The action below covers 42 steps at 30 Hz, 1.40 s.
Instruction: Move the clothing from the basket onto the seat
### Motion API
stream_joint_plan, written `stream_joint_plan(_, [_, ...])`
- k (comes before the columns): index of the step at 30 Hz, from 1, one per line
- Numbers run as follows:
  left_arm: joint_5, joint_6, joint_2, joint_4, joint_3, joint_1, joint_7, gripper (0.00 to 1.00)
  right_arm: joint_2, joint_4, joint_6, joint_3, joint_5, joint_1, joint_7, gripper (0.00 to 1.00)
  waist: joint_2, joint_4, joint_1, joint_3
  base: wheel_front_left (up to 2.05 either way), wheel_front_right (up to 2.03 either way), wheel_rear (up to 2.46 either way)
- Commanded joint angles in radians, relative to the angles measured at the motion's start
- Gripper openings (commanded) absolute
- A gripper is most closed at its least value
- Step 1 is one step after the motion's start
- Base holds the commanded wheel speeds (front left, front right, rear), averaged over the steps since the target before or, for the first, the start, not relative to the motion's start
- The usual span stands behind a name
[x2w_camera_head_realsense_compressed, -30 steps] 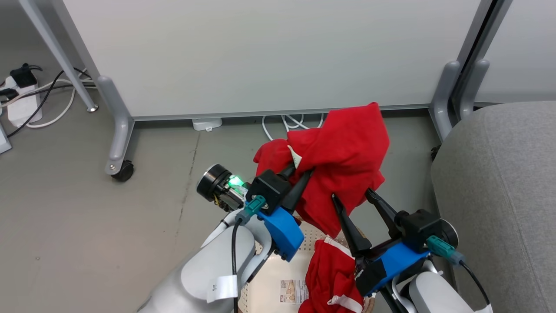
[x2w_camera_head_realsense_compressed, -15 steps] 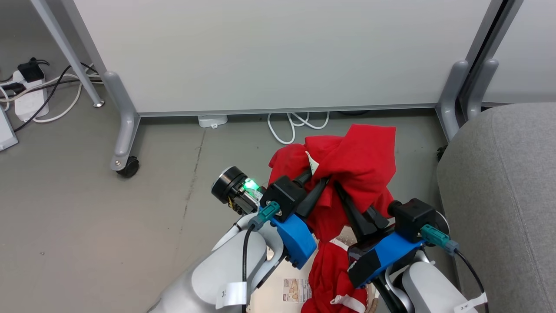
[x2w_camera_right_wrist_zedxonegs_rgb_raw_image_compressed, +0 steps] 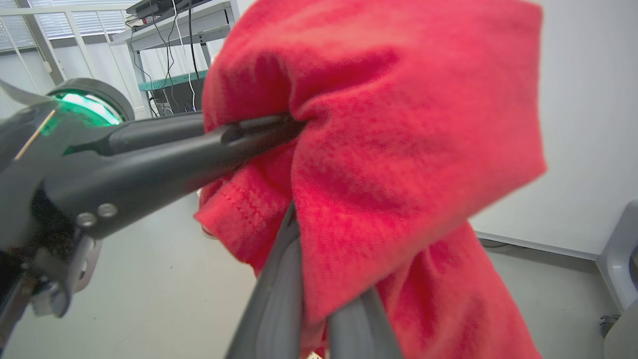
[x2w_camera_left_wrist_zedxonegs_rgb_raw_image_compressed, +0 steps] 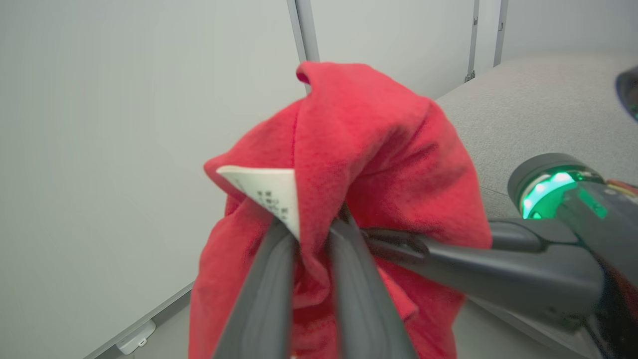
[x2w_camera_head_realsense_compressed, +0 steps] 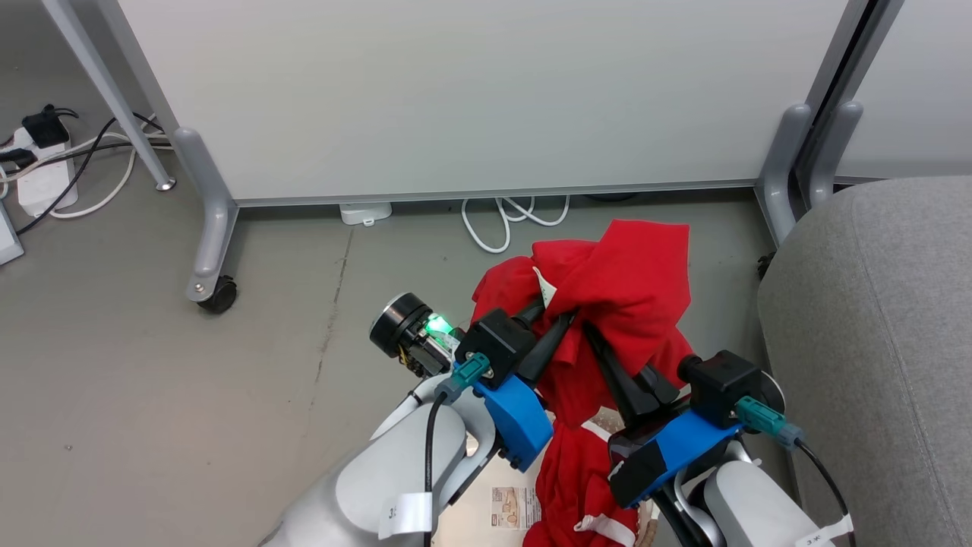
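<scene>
One red garment (x2w_camera_head_realsense_compressed: 615, 281) hangs in the air above the basket (x2w_camera_head_realsense_compressed: 478, 524), held from two sides. My left gripper (x2w_camera_head_realsense_compressed: 554, 311) is shut on it beside its white label (x2w_camera_left_wrist_zedxonegs_rgb_raw_image_compressed: 264, 194); my right gripper (x2w_camera_head_realsense_compressed: 611, 346) is shut on a fold just to the right. In the left wrist view my left gripper (x2w_camera_left_wrist_zedxonegs_rgb_raw_image_compressed: 309, 224) pinches cloth, and in the right wrist view my right gripper (x2w_camera_right_wrist_zedxonegs_rgb_raw_image_compressed: 319, 259) has fabric draped over its fingers. A second red garment (x2w_camera_head_realsense_compressed: 577, 486) with white trim lies in the basket below. The grey seat (x2w_camera_head_realsense_compressed: 873, 342) is at the right.
A white partition panel (x2w_camera_head_realsense_compressed: 471, 91) on grey castor legs (x2w_camera_head_realsense_compressed: 209, 251) stands behind on the grey floor. White cables (x2w_camera_head_realsense_compressed: 505, 220) loop under it. A power strip with plugs (x2w_camera_head_realsense_compressed: 42, 167) lies at the far left. The basket's sticker (x2w_camera_head_realsense_compressed: 512, 507) shows between my arms.
My right gripper, open under the hanging garment a second ago, has shut on it. The garment sits lower. The camera has shifted slightly.
</scene>
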Motion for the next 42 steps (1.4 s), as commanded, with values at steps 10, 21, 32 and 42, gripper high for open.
stream_joint_plan(10, [0.002, 0.009, -0.002, 0.004, 0.008, 0.002, -0.005, 1.0, -0.004, -0.012, 0.0, 0.01, 0.006, 0.008, -0.003, 0.0, -0.0001, -0.003, -0.0001, -0.006, 0.0, 0.0, 0.0])
stream_joint_plan(21, [0.017, 0.016, 0.0, -0.004, 0.024, 0.01, -0.005, 1.0, -0.005, -0.017, 0.0, -0.043, -0.004, 0.03, -0.003, 0.0, -0.0001, -0.027, -0.0001, 0.002, 0.0, 0.0, 0.0])
stream_joint_plan(32, [0.042, 0.011, 0.016, -0.053, 0.039, 0.039, -0.005, 1.0, -0.017, -0.069, 0.0, -0.171, -0.034, 0.035, -0.004, 0.0, -0.0001, -0.14, -0.0001, 0.056, 0.0, 0.0, 0.0])
stream_joint_plan(42, [0.079, -0.008, 0.012, -0.079, 0.022, 0.039, -0.005, 1.0, -0.038, -0.137, 0.0, -0.277, -0.047, 0.024, -0.003, 0.0, -0.0001, -0.264, -0.0001, 0.127, 0.0, 0.0, 0.0])
